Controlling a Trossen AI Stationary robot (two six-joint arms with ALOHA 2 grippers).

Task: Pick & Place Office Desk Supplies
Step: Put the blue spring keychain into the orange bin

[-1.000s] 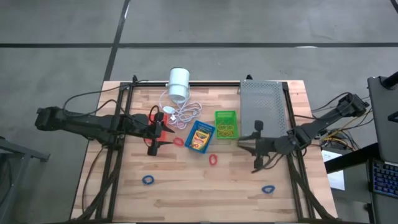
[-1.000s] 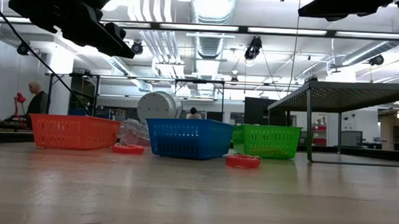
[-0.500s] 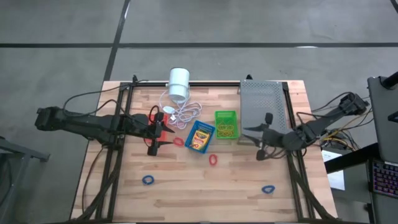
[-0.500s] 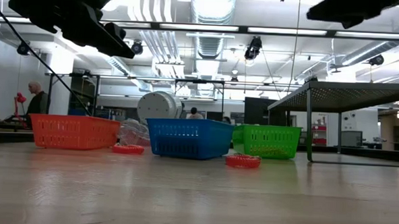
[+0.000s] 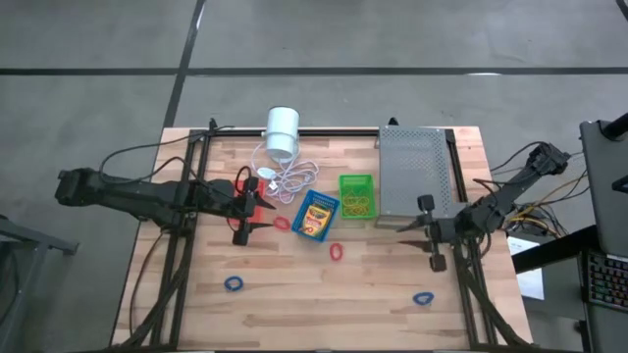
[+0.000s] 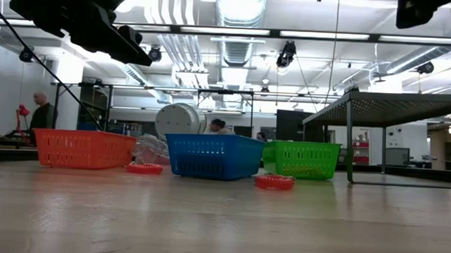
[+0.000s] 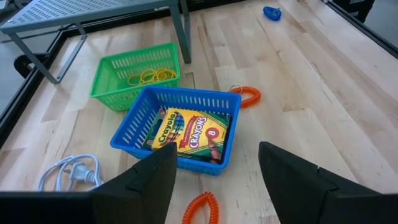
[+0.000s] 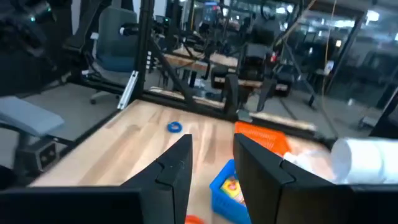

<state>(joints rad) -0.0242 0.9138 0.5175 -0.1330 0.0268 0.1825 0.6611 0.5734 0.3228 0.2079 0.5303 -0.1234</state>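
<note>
In the high view the blue basket (image 5: pixel 316 216) holds a yellow-green crayon box (image 5: pixel 314 218). The green basket (image 5: pixel 357 196) holds tan bands. The red-orange basket (image 5: pixel 258 207) is partly hidden under my left gripper (image 5: pixel 243 207), which hangs open above it. My right gripper (image 5: pixel 430 232) is open above the table by the tray's near right corner and touches nothing. Red bands (image 5: pixel 282 223) (image 5: pixel 337 252) and blue bands (image 5: pixel 233 283) (image 5: pixel 423 298) lie flat on the wood. The left wrist view shows the blue basket (image 7: pixel 180 127), the crayon box (image 7: pixel 186 132) and the green basket (image 7: pixel 137 74).
A white cylinder (image 5: pixel 283 131) with its coiled cord (image 5: pixel 287 177) lies near the far edge. The grey perforated tray (image 5: pixel 414 172) stands on legs right of the green basket. Bare wood lies along the near edge. A person (image 6: pixel 42 111) is in the room beyond.
My right gripper has drawn back toward the table's right edge, away from the green basket, and has turned about as it went; it stays open. My left gripper and all the supplies have kept still.
</note>
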